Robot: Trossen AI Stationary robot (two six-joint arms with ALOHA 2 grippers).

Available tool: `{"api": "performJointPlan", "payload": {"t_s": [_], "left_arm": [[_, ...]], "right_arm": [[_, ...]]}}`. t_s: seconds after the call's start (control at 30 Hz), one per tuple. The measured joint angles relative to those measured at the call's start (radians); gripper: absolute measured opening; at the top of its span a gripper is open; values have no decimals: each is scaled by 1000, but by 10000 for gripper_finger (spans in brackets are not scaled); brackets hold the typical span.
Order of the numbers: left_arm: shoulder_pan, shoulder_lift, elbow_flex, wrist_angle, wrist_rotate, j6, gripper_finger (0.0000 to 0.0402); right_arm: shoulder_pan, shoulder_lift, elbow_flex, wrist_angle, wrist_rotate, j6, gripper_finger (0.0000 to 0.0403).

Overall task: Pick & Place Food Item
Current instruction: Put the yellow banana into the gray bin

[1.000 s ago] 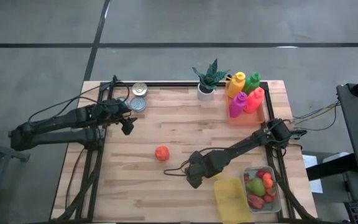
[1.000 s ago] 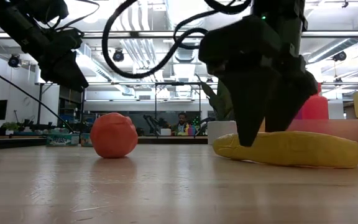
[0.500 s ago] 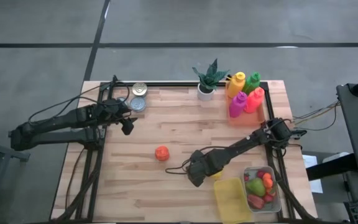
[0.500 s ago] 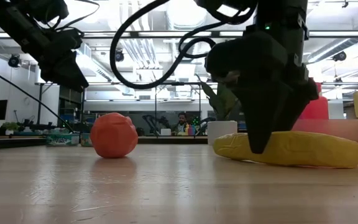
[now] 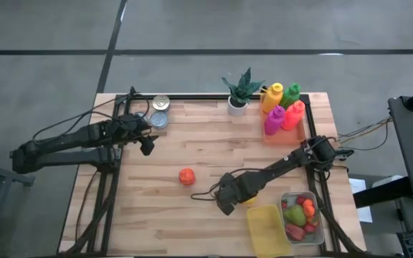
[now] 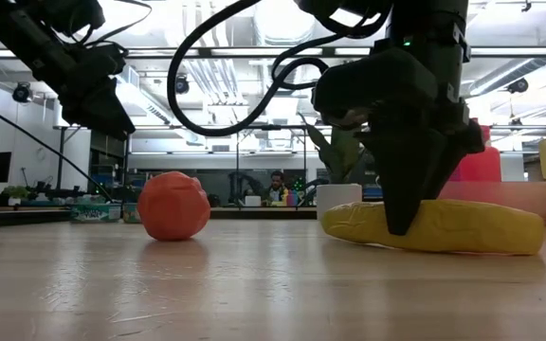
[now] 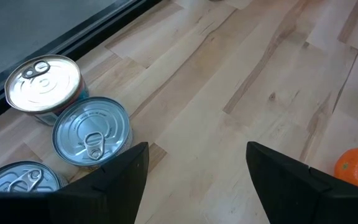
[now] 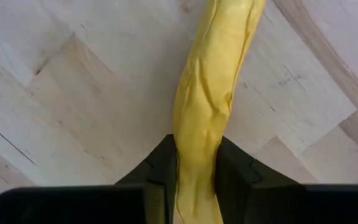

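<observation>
Two fingers of the right tool [image 8: 194, 168] clamp the banana [image 8: 213, 93] near one end; lifted, it may droop and slip out.

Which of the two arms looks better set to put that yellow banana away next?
The right one, probably. Its claw is already pinched on the banana on the table, close to the food container. The left claw hangs open over by the cans, across the table.
</observation>
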Motion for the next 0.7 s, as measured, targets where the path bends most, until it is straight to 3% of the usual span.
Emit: {"api": "performJointPlan", "payload": {"t_s": [0.7], "left_arm": [[0, 0, 0, 0, 0, 0, 275]], "right_arm": [[-2, -42, 2, -1, -27, 1, 90]]}}
